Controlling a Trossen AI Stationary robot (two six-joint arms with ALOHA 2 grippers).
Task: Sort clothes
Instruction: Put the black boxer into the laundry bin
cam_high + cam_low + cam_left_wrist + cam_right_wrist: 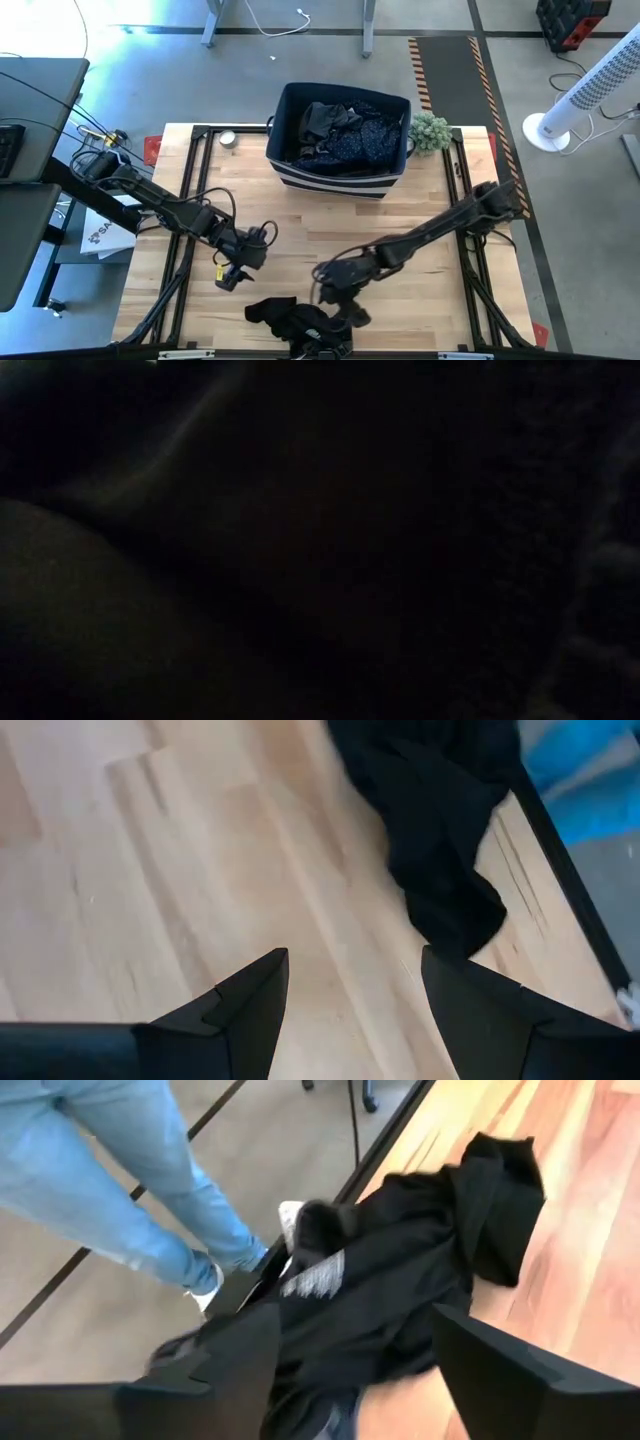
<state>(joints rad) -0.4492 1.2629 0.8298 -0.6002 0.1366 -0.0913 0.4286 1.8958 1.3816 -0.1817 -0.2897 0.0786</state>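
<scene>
One crumpled black garment (297, 318) at table (420, 210) edge, white print patch

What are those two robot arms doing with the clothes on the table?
They are sorting clothes. A navy bin at the far side of the table already holds dark clothes. A black garment lies in a heap at the near edge. The right gripper is open and hovers right over it, ready to grab. The left gripper is open too, over bare wood beside the heap. A person's legs stand by the table.
</scene>
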